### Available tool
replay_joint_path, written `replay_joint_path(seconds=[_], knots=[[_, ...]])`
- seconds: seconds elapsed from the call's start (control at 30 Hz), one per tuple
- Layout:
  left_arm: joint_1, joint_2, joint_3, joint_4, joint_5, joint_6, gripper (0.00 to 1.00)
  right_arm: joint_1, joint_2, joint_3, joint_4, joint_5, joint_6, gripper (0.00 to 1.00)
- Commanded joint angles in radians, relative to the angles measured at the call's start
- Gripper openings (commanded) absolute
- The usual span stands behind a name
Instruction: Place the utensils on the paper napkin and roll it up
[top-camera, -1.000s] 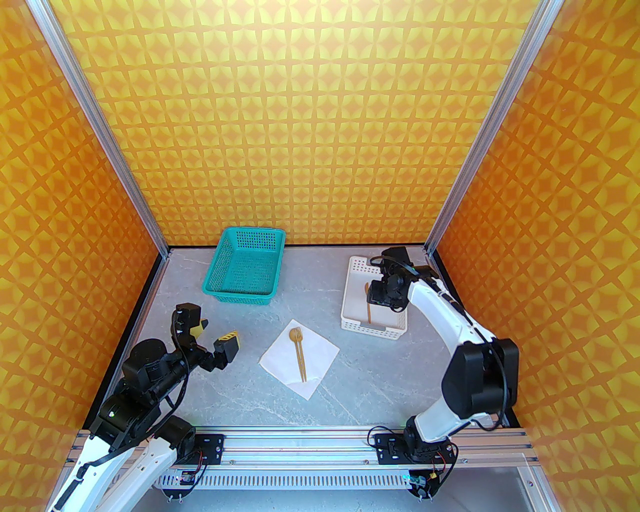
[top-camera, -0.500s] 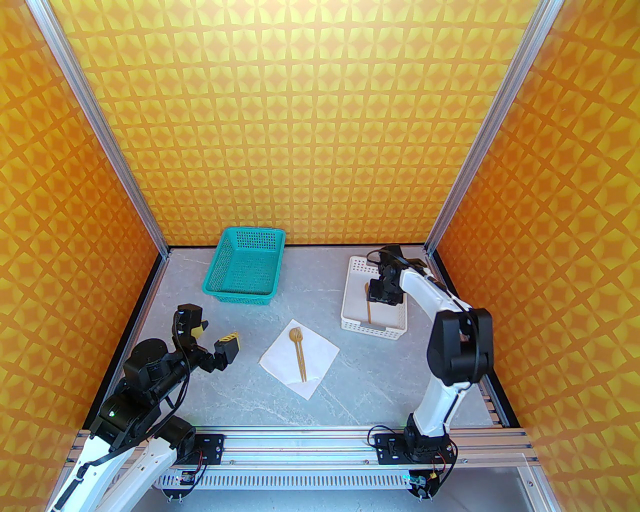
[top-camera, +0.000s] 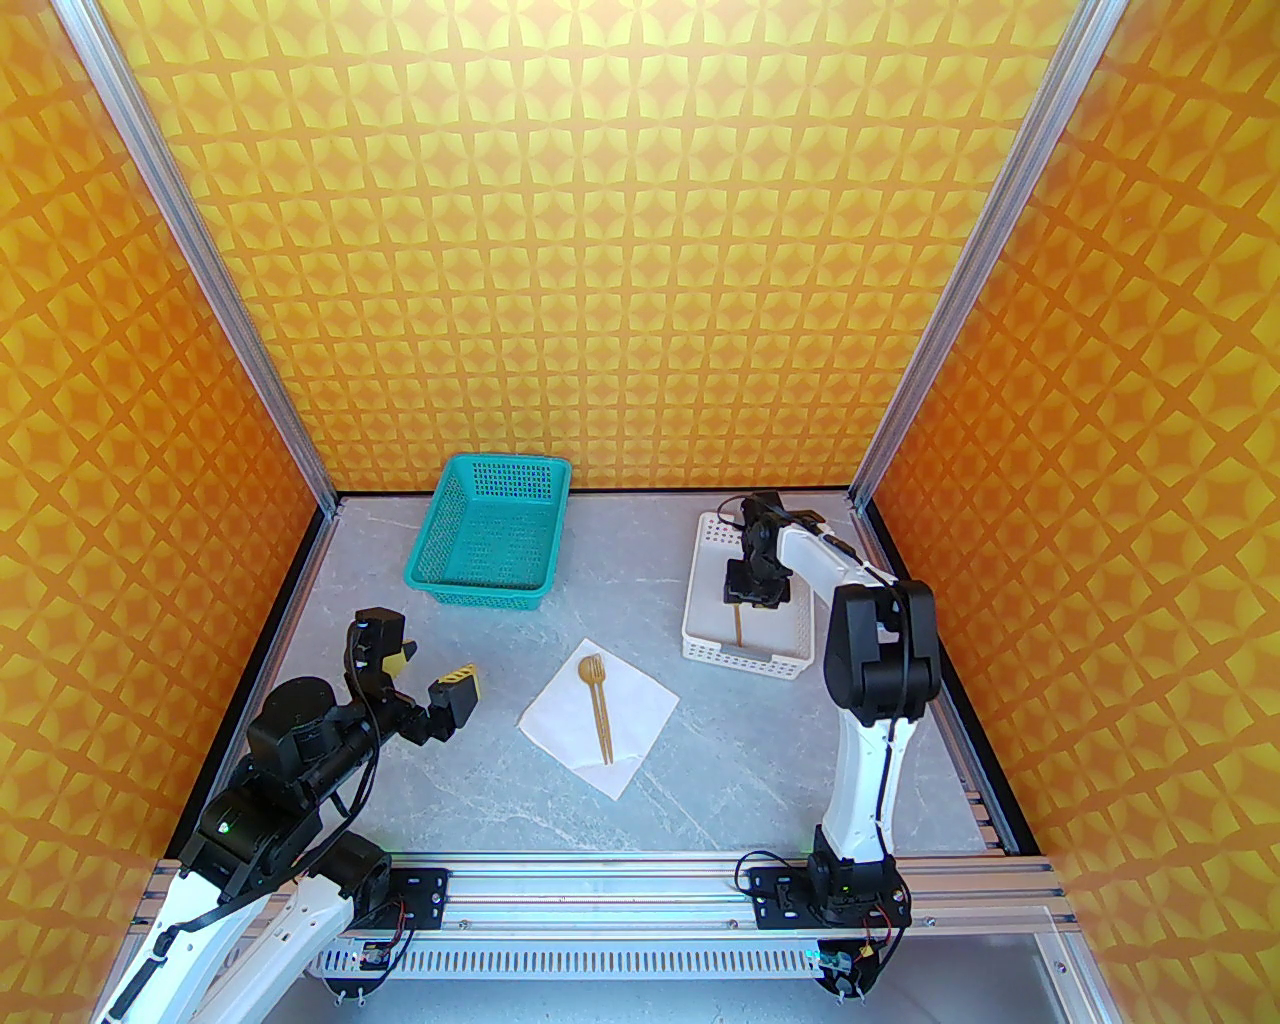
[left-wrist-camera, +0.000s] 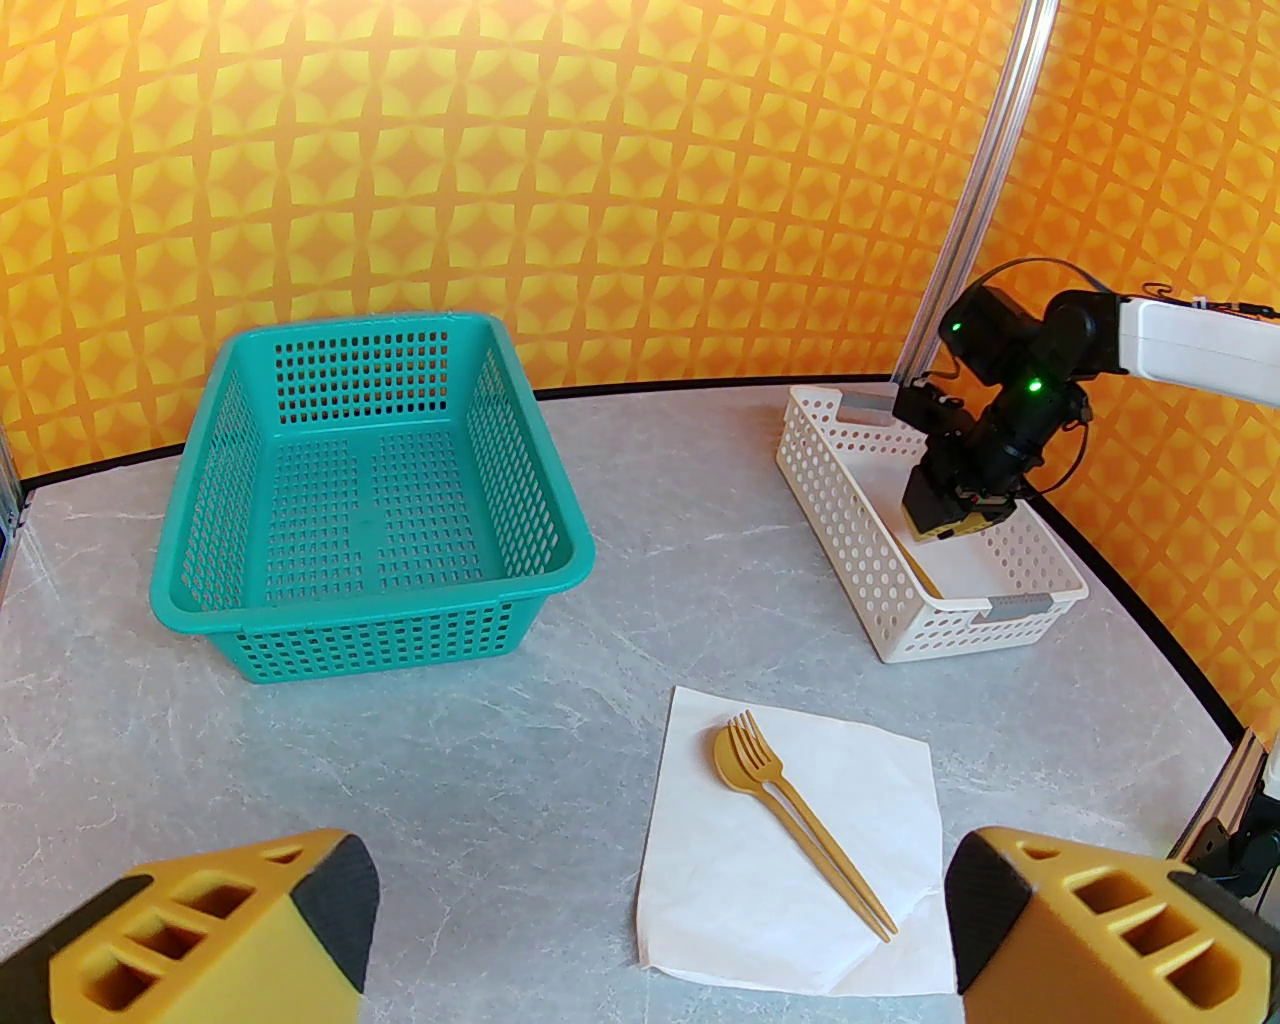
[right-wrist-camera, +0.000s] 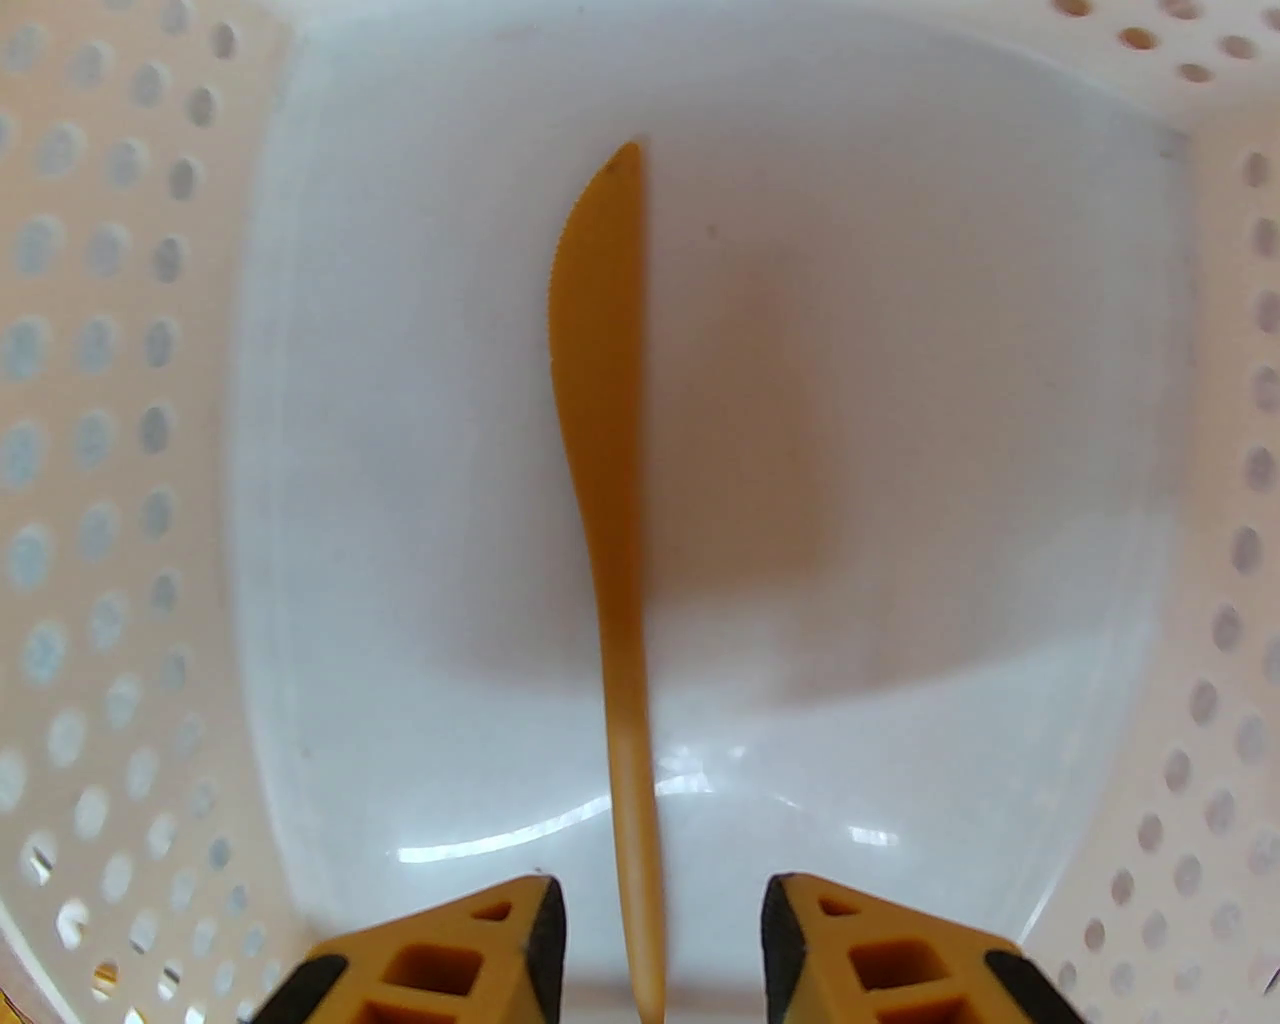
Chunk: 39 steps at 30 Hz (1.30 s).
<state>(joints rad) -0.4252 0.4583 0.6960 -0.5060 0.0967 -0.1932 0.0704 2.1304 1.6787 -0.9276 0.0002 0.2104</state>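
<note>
The paper napkin (top-camera: 600, 715) (left-wrist-camera: 790, 850) lies as a white diamond at the table's centre. On it a tan fork (left-wrist-camera: 760, 760) and spoon (left-wrist-camera: 728, 768) rest side by side, handles toward the near edge (top-camera: 600, 705). A third tan utensil, a knife (right-wrist-camera: 600, 450) (top-camera: 738, 630), lies in the white perforated basket (top-camera: 700, 640) (left-wrist-camera: 850, 520). My right gripper (top-camera: 745, 598) (left-wrist-camera: 945, 530) (right-wrist-camera: 657, 900) hangs low inside that basket, open, its fingers on either side of the knife handle with gaps showing. My left gripper (top-camera: 430, 672) (left-wrist-camera: 650, 940) hovers wide open left of the napkin, holding nothing.
A teal perforated basket (top-camera: 430, 575) (left-wrist-camera: 200, 600) stands at the back left, with nothing in it. Orange patterned walls close in the table on three sides. Bare grey tabletop lies between the napkin and both baskets.
The right arm's elbow has swung left and folded upright, and its gripper has sunk lower over the knife in the white basket. The left arm, napkin, fork and spoon have not moved.
</note>
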Motion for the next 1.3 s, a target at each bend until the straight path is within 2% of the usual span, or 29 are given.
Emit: replay_joint_path(seconds=[0.0,0.53,0.97,1.27], knots=[[0.009,0.004,0.016,-0.011,0.008,-0.005,0.99,-0.005,0.042,0.044,-0.04,-0.011,-0.024,0.39],[0.009,0.003,0.022,-0.023,0.008,-0.003,0.99,-0.004,0.146,0.101,-0.092,-0.014,-0.045,0.34],[0.009,0.004,0.029,-0.025,0.008,0.0,0.99,-0.004,0.18,0.096,-0.108,-0.014,-0.059,0.21],[0.009,0.019,0.033,-0.02,0.008,-0.003,0.99,-0.004,0.146,0.084,-0.089,-0.012,-0.056,0.14]])
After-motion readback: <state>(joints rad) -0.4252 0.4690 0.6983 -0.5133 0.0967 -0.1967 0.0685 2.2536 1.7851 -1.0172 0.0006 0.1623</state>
